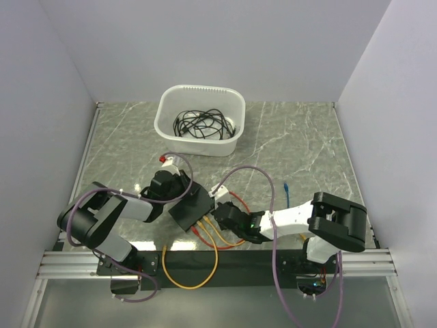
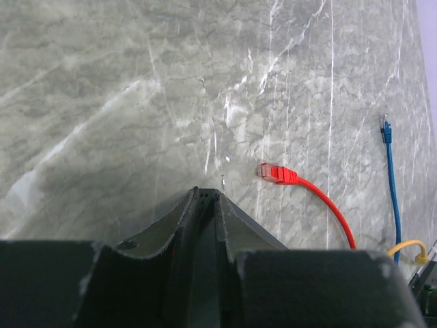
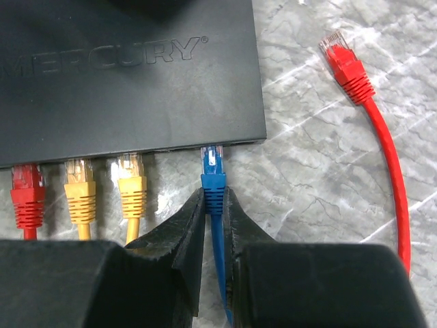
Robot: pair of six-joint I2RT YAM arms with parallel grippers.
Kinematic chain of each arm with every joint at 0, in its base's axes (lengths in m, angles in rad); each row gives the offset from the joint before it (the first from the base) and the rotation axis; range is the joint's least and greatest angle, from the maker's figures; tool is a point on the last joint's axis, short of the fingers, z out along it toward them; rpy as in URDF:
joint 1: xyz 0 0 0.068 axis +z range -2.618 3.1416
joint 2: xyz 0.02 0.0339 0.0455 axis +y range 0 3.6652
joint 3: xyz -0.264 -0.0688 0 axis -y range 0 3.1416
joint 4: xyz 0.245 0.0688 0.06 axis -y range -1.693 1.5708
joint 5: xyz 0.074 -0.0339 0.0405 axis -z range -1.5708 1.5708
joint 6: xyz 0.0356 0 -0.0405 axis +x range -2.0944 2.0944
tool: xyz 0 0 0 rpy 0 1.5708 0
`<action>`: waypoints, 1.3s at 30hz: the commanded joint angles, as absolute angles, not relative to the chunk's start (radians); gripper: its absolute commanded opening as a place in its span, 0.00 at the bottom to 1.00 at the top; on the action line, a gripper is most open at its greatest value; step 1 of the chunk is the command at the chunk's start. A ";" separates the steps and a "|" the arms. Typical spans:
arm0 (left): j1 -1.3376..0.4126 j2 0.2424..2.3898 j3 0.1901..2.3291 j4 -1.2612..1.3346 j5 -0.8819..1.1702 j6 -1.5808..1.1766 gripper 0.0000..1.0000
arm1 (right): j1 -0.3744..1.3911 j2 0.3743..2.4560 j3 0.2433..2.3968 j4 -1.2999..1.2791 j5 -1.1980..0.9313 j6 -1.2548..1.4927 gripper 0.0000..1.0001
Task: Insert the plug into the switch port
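R gripper (image 3: pixel 213 195) was clamped on the blue plug (image 3: pixel 213 167), one finger on each side of the ribbed boot just behind the clear tip. The blue cable ran back between the fingers toward the wrist cam. Plug's long axis ran straight up the right wrist view, in line w/ the fingers and square to the port edge of the switch (image 3: pixel 130 75), tip pointing into that edge. Tip sat at the mouth of the 4th port from the left; couldn't tell how deep it had gone.

Plug was directly ahead of the fingertips, so the switch lay just beyond the gripper, with its lettered top face up. Next to the blue plug, going left: two yellow plugs (image 3: pixel 131 181) and a red plug (image 3: pixel 27 191), all seated in the same row. A loose red plug (image 3: pixel 345 61) lay on the counter (image 3: pixel 307 178), apart from the switch on its right.

In the top view the switch (image 1: pixel 190 205) lay at a diagonal, port edge facing near-right toward the R gripper (image 1: pixel 222 213). L gripper (image 1: pixel 171 181) sat at the switch's far-left corner. On its own cam the L gripper (image 2: pixel 206 195) had its fingers drawn together, w/ the switch's corner between them.
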State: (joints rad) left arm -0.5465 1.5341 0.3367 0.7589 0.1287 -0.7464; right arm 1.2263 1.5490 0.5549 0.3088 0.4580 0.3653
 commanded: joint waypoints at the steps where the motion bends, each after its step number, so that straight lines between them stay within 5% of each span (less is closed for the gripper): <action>1: -0.578 1.542 0.264 0.607 0.268 -0.801 0.20 | 1.207 1.531 0.621 0.488 0.485 0.315 0.00; 39: -0.578 1.523 0.130 0.730 0.201 -0.934 0.20 | 1.015 1.637 0.744 0.637 0.207 0.092 0.00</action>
